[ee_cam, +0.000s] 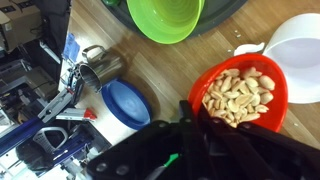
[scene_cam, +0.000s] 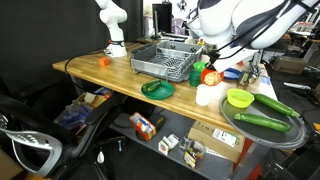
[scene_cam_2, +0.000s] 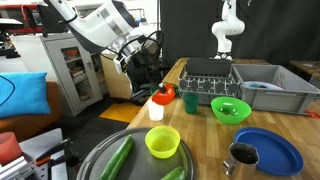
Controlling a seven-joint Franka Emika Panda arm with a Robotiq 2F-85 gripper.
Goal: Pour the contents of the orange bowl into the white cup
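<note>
Gripper (ee_cam: 197,120): jaws pressed together, pinching the near rim of a small, shallow, round orange-red plastic bowl (ee_cam: 280,105). Holding it clear of the wooden desk (ee_cam: 185,60), resting on nothing, in both exterior views. Heaped with pale, peanut-like pieces (ee_cam: 240,95). A few small pale bits on the wood beside the cup.

Placed just above and beside a small plain white cylindrical cup (ee_cam: 298,55), handleless, upright on the desk. From the wrist view, far rim of the bowl close to the cup's lip. Hard to say whether touching. In an exterior view, hanging almost directly over the cup (scene_cam_2: 156,111). Inside of the cup, as far as it shows: white, no pieces.

Tilt: clear, from the two exterior views together.

Nearby, not involved: bright green plastic bowl (ee_cam: 167,15), blue plate (ee_cam: 125,103), small metal mug (ee_cam: 95,68). All apart from the cup.

Progress, as judged: grasp done, lift done, carry to the cup done or nearly so. Pour not yet begun. Left to do: line the far rim over the cup mouth, tip the wrist further, empty the pieces, set the bowl down. Narrow cup against wide bowl, so likely to scatter if tipped fast or off-centre.
</note>
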